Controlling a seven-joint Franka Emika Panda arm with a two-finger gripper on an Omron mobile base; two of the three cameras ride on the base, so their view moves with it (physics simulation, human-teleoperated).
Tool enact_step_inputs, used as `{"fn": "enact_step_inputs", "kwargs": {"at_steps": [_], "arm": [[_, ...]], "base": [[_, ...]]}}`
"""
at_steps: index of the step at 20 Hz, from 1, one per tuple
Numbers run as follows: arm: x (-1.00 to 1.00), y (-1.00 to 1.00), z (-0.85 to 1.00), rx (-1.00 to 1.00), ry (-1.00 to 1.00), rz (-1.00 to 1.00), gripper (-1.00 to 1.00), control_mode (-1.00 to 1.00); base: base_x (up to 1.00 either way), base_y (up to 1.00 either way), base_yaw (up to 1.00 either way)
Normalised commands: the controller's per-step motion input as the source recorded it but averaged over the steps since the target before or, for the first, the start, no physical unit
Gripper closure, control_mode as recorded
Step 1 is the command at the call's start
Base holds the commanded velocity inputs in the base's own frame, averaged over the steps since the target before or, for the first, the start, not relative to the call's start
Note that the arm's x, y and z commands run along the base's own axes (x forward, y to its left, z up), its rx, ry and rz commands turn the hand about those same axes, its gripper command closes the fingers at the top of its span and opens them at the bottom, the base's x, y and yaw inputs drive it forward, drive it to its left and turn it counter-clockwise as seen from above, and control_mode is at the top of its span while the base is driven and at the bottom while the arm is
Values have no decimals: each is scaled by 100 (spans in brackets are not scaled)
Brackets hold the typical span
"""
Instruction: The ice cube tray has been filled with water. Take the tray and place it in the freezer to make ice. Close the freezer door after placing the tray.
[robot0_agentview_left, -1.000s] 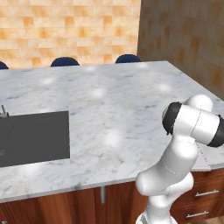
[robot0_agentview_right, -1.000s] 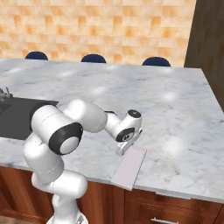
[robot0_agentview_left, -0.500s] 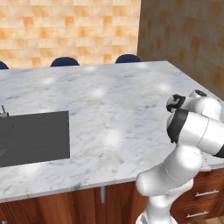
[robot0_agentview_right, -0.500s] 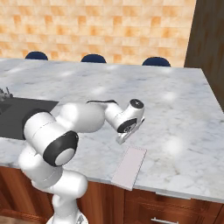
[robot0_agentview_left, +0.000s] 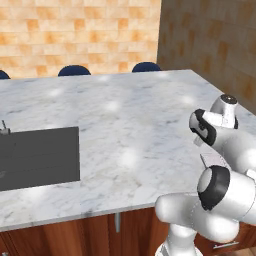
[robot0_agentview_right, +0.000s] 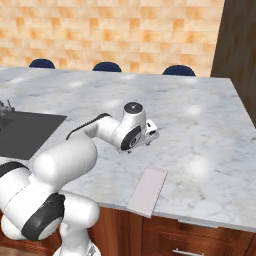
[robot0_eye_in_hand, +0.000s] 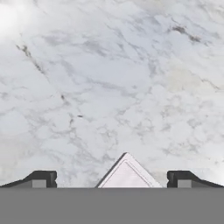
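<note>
Hand view: ice cube tray (robot0_eye_in_hand: 127, 174) corner between open tool (robot0_eye_in_hand: 112, 179) tips

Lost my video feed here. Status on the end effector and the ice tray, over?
End effector open, empty, above the counter. Ice cube tray flat at the counter's near edge, not gripped. Nothing between them.

counter (robot0_agentview_right: 200, 125): glossy veined marble | cabinets (robot0_agentview_left: 100, 235): polished wood | wall (robot0_agentview_right: 100, 30): tile

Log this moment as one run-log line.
phase: approach | gripper: open, above counter | ice cube tray: at counter's near edge, not held
</note>
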Motion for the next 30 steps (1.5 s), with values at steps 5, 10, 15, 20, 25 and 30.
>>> {"fn": "enact_step_inputs", "kwargs": {"at_steps": [5,10,15,20,25,30], "arm": [[-80,10,38,10,-1,-75,-100,-100],[-81,0,49,22,-5,-58,-100,-100],[-95,-4,46,30,-19,-26,-100,-100],[-100,-22,10,33,-33,-8,-100,-100],[-92,-22,20,28,-31,-1,-100,-100],[-59,-19,10,19,-3,-1,-100,-100]], "base": [[0,0,0],[0,0,0],[0,0,0],[0,0,0],[0,0,0],[0,0,0]]}}
